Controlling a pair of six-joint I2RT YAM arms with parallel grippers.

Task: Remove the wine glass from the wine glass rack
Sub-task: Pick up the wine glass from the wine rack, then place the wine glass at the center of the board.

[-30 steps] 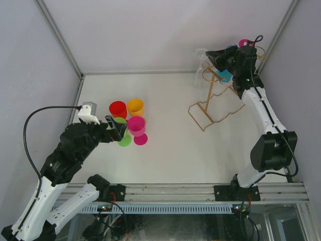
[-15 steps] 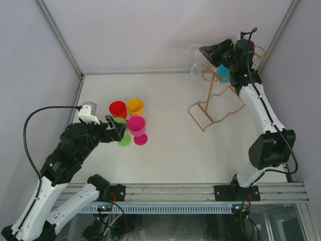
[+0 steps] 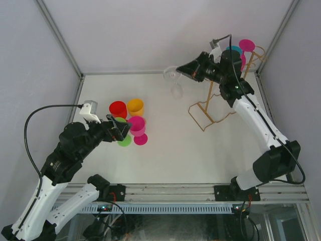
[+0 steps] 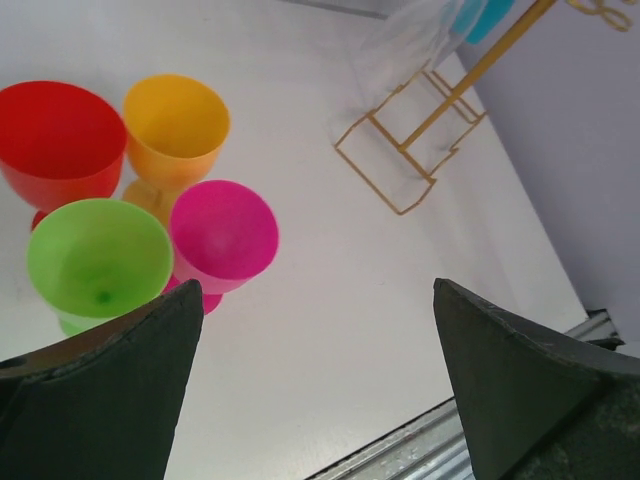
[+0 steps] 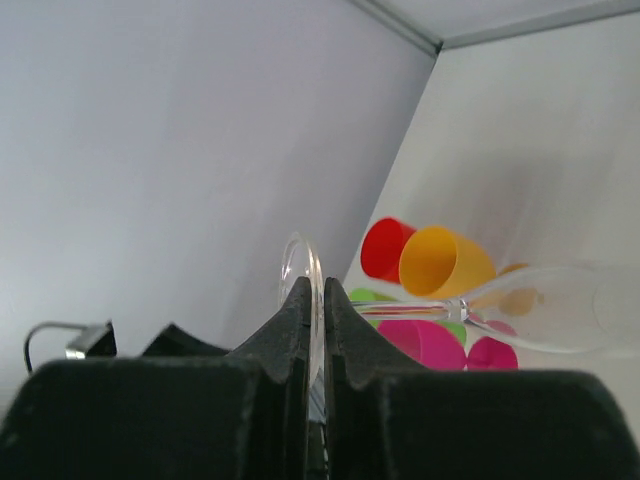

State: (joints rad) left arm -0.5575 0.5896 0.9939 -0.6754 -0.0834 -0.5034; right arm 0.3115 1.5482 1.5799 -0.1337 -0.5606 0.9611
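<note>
A clear wine glass (image 3: 173,75) hangs in the air left of the gold wire wine glass rack (image 3: 210,108), apart from it. My right gripper (image 3: 183,72) is shut on the glass's round foot. In the right wrist view the fingers (image 5: 345,330) pinch the foot disc (image 5: 298,262), and the stem and bowl (image 5: 560,305) stretch out to the right. A blue glass (image 3: 231,50) and a magenta glass (image 3: 246,45) hang on the rack's top arms. My left gripper (image 3: 120,128) stands open beside the coloured glasses, holding nothing (image 4: 315,290).
A red (image 3: 118,109), an orange (image 3: 135,106), a green (image 3: 124,139) and a magenta glass (image 3: 136,125) stand in a cluster at the table's left. Grey walls close in the back and sides. An aluminium rail (image 3: 200,191) runs along the near edge.
My right arm has swung left and away from the rack, carrying the clear glass off it. The left arm has moved only slightly.
</note>
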